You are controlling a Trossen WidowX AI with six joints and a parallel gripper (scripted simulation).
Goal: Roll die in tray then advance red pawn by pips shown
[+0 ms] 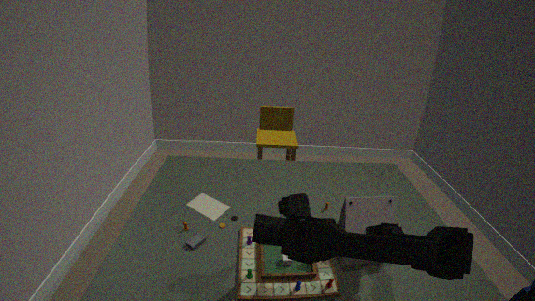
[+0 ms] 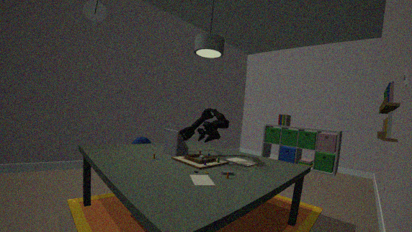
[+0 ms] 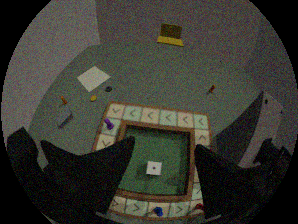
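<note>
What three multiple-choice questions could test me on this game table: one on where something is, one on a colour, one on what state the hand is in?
1. Where is the white die?
A. In the green tray inside the board
B. On the white sheet of paper
C. Between the hand's fingers

2. What colour is the chair by the far wall?
A. Blue
B. Yellow
C. Red

3. What state is the hand in?
A. Shut on the die
B. Shut on a pawn
C. Open, holding nothing

Answers: 1 A, the wrist view shows the die lying on the tray's green floor. 2 B, its seat and back are yellow. 3 C, the fingers stand apart above the tray with the die below them.
</note>
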